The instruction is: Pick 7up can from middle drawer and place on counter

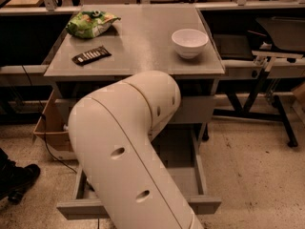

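Bulky cream-white arm (119, 147)
Its smooth rounded shell is showing small dark oval holes and thin seams, and it is hiding the jaws behind it.

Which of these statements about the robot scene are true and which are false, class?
1. The white bowl sits on the counter. True.
2. The middle drawer is shut. False: it is pulled open.
3. The green snack bag lies in the drawer. False: it lies on the counter.
4. The pincer is hidden behind the arm. True.
5. A dark flat bar lies left of the bowl. True.
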Controlling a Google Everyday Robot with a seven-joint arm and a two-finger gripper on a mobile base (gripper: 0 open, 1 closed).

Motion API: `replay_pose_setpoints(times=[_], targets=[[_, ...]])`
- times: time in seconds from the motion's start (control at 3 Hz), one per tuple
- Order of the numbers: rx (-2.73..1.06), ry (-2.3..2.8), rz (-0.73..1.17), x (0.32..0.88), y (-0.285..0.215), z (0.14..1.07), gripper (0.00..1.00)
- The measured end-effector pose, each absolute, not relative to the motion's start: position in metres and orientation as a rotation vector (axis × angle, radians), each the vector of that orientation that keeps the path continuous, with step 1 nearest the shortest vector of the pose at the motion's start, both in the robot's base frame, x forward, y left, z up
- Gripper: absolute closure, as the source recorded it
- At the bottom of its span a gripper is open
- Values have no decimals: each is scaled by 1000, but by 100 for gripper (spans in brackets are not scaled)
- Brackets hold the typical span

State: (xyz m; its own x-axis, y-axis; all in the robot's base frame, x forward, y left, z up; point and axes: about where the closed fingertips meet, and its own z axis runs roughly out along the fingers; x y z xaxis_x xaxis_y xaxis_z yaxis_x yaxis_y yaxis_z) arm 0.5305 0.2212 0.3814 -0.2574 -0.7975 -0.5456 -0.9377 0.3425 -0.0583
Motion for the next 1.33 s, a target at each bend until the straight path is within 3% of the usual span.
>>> replay_pose_setpoints(times=[0.33,1.33], targets=[[-1504,2092,374,536,215,399,100],[-1536,1918,392,581,171,547,100]])
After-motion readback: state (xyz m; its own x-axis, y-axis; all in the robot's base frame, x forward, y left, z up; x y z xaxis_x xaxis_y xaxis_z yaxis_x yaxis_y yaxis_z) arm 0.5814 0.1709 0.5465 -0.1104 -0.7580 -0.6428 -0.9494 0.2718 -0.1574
